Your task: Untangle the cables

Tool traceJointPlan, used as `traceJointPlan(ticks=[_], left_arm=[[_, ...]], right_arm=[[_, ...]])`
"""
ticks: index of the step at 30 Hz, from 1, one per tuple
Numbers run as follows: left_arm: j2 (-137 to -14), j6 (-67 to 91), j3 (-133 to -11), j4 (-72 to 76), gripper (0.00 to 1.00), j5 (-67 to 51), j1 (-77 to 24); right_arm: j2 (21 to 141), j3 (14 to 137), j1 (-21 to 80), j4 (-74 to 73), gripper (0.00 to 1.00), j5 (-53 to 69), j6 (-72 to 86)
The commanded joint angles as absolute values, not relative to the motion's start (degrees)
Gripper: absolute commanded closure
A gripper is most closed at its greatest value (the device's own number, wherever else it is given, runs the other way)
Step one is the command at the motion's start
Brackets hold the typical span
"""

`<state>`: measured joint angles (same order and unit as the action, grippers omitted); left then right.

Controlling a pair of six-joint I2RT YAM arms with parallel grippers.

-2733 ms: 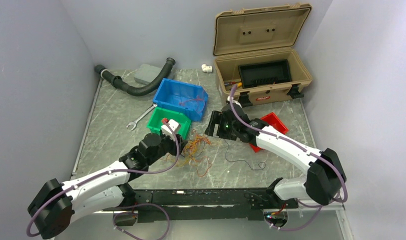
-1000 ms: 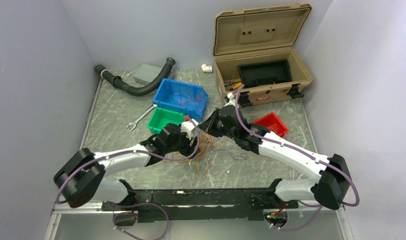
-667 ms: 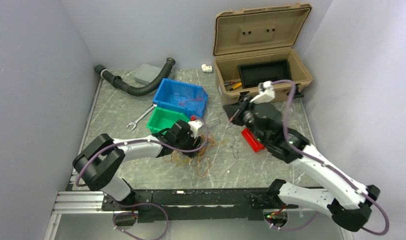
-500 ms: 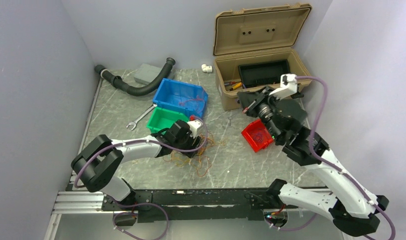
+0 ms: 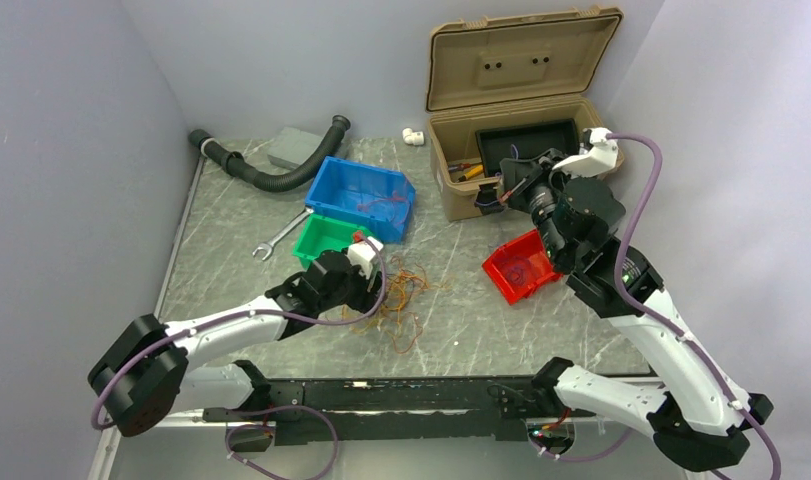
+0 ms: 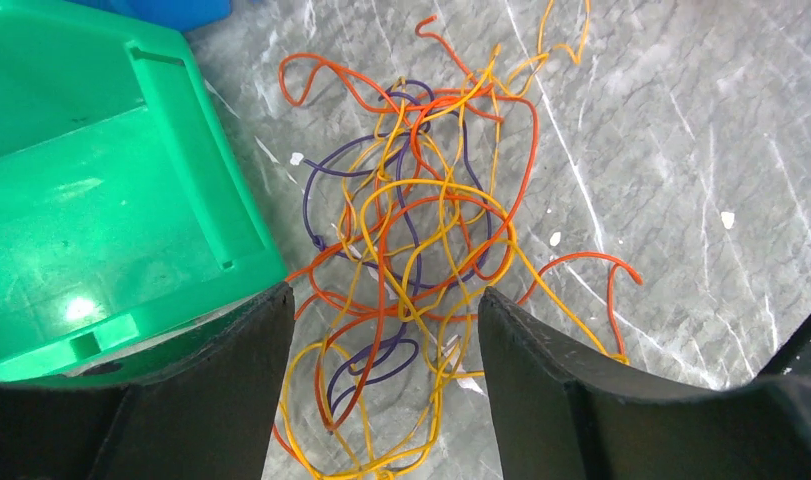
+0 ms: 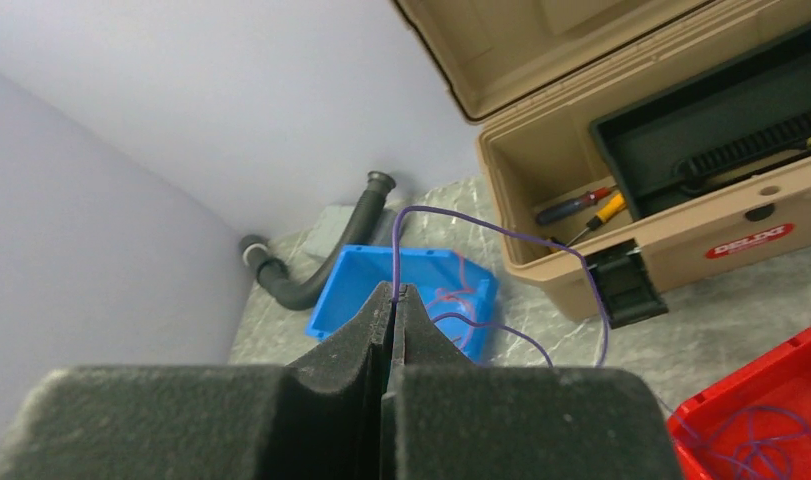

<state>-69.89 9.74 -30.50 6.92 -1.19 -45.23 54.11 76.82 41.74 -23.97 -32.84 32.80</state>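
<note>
"Getting anywhere with the cables [image 6: 421, 230]?"

"Partly. Most of them are lying in one orange, yellow and red knot on the table, right under the left pincer [image 6: 383, 320]. That pincer is hanging over them with its fingers wide apart, gripping nothing. A few purple strands are threading through the knot too."

"And the right pincer [image 7: 394, 290]?"

"It is pinching one purple wire [image 7: 394, 250] between closed fingers, raised high. Below it the red bin [image 7: 781, 375] is holding other purple strands, and reddish ones are sitting in the blue bin [image 7: 346, 290] beyond its tips. I am judging the sorting as begun, with the bulk waiting."

"What is crowding the work?"

"The tan case [image 5: 521, 140] is standing open just beside the right pincer. The green bin [image 6: 101, 180] is sitting against the knot, beside one finger of the left pincer, and could be catching loops. The black hose [image 5: 271, 178] and the wrench [image 5: 279, 236] are lying beyond the left pincer, apart from the knot."
</note>
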Motion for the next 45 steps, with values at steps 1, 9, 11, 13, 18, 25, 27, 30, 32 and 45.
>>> traceJointPlan(ticks=[1, 9, 11, 13, 18, 25, 27, 30, 32, 45], left_arm=[[-66.3, 9.9, -28.7, 11.5, 0.29, -0.2, -45.0], [-64.3, 9.8, -28.0, 11.6, 0.29, -0.2, -45.0], [-63.9, 9.8, -27.9, 11.7, 0.29, -0.2, -45.0], [-63.6, 9.8, -27.7, 11.8, 0.29, -0.2, -45.1], [-63.4, 9.7, -27.6, 12.0, 0.29, -0.2, -45.0], [-62.8, 9.4, -27.3, 12.0, 0.29, -0.2, -45.0], [-62.7, 9.3, -27.3, 11.8, 0.29, -0.2, -45.1], [-62.3, 9.4, -26.7, 12.3, 0.28, 1.4, -45.0], [-62.3, 9.4, -26.9, 12.4, 0.28, 1.5, -45.1], [-61.4, 9.3, -26.6, 12.2, 0.28, 1.1, -45.1]], right_arm=[[53.2, 78.3, 39.9, -24.2, 1.00, -34.6, 31.0], [50.2, 76.1, 38.7, -27.5, 1.00, -37.3, 31.6], [49.2, 74.6, 38.5, -28.3, 1.00, -38.1, 32.2], [48.4, 73.1, 38.2, -29.0, 1.00, -39.4, 32.4], [47.3, 71.4, 37.5, -32.2, 1.00, -41.7, 33.1], [46.3, 69.8, 36.2, -36.0, 1.00, -44.5, 33.4], [46.0, 69.2, 35.9, -36.2, 1.00, -45.1, 33.0], [46.1, 68.3, 35.1, -37.4, 1.00, -45.2, 33.1], [46.5, 67.7, 34.4, -38.9, 1.00, -44.8, 33.4], [49.5, 62.7, 12.8, -38.9, 1.00, -29.8, 32.9]])
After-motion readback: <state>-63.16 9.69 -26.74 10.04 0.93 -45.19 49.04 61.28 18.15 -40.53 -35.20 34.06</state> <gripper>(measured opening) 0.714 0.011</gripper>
